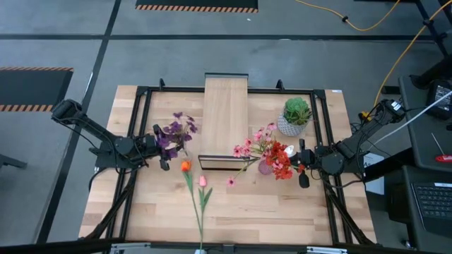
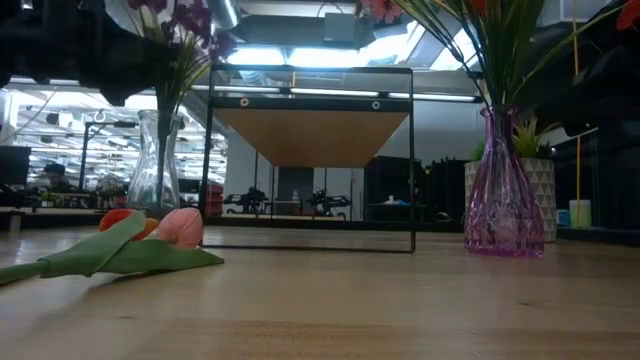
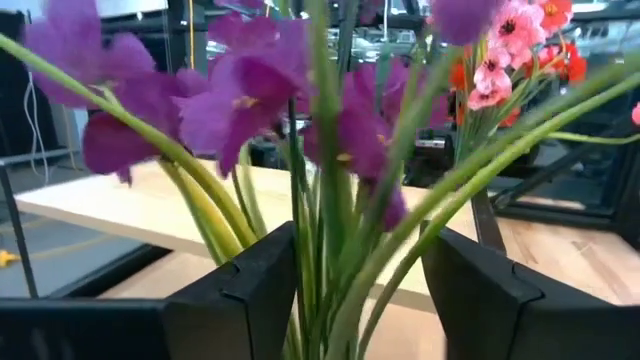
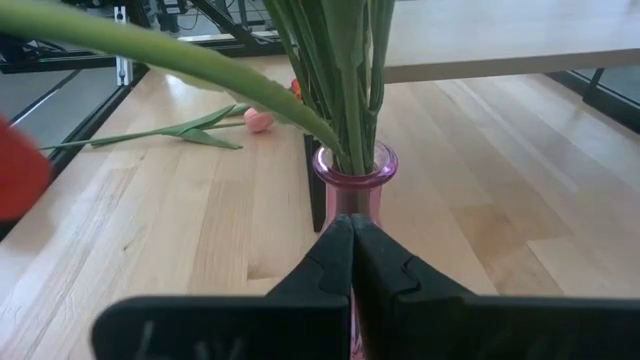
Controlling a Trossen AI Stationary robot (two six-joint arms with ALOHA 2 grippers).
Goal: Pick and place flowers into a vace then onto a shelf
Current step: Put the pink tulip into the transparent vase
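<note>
So my left gripper (image 3: 355, 290) has its two fingers spread wide, and the green stems of the purple flowers (image 3: 240, 100) stand up between them. I cannot see the fingers pressing the stems, so I think they have let go. Just under those fingers is the clear vase (image 2: 153, 165), and the purple flowers are in it.

My right gripper (image 4: 352, 262) is pinched all the way shut and holds nothing. Right past its tips is the pink vase (image 4: 352, 180), full of pink and red flowers (image 1: 274, 154).

Farther out from both grippers, the orange tulip (image 1: 186, 166) and the pink tulip (image 1: 202, 181) lie flat on the table (image 1: 282, 212). They still need a vase.

Between the two grippers is the shelf (image 1: 226, 113). No vase is on top yet. I think the job is about half done.
</note>
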